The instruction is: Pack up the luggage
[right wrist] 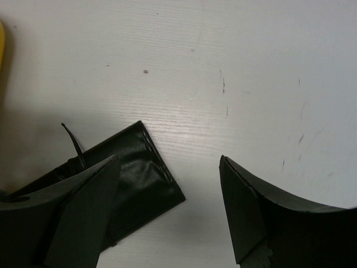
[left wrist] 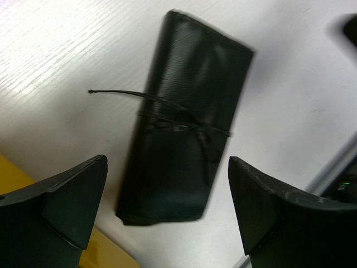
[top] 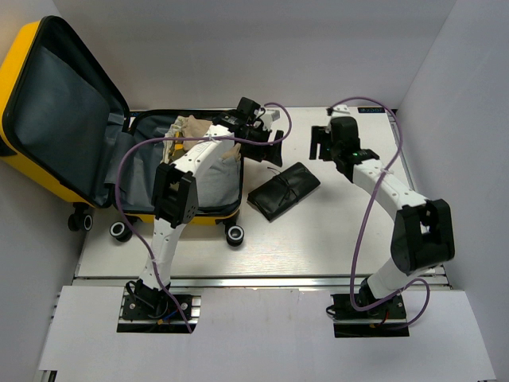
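The yellow suitcase (top: 24, 95) lies open at the left, lid raised, dark grey lining showing, with beige and grey clothes (top: 208, 171) in its base. A flat black pouch (top: 284, 191) tied with a cord lies on the table to its right. My left gripper (top: 275, 148) is open and empty, hovering above the pouch's near end (left wrist: 187, 128); a yellow corner of the suitcase (left wrist: 14, 181) shows at the lower left. My right gripper (top: 321, 143) is open and empty above the table, with the pouch's corner (right wrist: 139, 173) under its left finger (right wrist: 83, 212).
White walls close in the table on the left, back and right. The suitcase's black wheels (top: 121, 231) rest near the table's front left. Bare white table (top: 342, 231) stretches to the right of the pouch and in front of it.
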### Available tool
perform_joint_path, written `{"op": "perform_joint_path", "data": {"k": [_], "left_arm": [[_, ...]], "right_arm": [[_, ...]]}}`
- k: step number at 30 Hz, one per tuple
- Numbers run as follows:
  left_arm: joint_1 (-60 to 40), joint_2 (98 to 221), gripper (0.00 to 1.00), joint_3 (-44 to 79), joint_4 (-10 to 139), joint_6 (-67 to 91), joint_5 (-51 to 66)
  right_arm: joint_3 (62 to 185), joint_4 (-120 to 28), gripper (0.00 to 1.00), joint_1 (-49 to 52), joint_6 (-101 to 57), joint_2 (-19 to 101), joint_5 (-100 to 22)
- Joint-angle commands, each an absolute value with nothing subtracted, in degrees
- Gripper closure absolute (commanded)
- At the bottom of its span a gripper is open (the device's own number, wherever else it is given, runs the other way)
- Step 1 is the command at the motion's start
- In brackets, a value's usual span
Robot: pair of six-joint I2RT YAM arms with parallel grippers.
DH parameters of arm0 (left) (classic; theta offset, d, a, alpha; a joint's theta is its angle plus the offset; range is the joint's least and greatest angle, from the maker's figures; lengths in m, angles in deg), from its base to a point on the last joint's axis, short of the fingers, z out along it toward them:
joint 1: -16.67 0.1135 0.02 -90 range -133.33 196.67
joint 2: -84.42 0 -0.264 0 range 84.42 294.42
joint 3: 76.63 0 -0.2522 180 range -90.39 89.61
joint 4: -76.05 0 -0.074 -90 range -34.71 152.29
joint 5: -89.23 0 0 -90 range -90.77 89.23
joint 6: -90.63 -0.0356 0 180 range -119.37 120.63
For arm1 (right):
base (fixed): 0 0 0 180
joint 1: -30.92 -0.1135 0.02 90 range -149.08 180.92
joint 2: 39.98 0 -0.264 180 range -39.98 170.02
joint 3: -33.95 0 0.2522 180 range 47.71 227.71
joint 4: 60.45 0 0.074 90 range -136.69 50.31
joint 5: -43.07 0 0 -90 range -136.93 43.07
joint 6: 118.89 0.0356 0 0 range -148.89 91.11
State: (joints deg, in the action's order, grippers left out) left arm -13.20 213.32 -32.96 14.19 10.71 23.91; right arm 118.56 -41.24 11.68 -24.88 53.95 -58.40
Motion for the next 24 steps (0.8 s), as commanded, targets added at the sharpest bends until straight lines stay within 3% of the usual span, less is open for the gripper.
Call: {"op": "perform_joint_path", "data": {"k": [1,5,12,18,24], "left_arm": [[-14.35,215.46,0.02,-38.01,8.93,2.48,26.57],[-15.5,217.74,0.02,-37.57,10.95,-2.44,24.1],[-17.17,223.37,0.02,-39.15,13.5,-2.8,23.4],[-17.17,226.45,0.02,-37.58,14.03,-1.05,18.74],[-17.17,225.31,0.05,-30.28,16.67,-0.08,21.45]], "right_arm": [[111.03,-34.83,0.23,14.04,-7.99,50.56,-59.42],[104.77,-36.23,0.22,16.07,-2.71,46.51,-51.6],[98.35,-40.88,0.19,16.07,8.63,50.28,-36.23],[97.37,-48.71,0.18,16.24,14.7,53.62,-37.17],[100.18,-50.12,0.21,15.98,18.74,59.06,-39.1]]}}
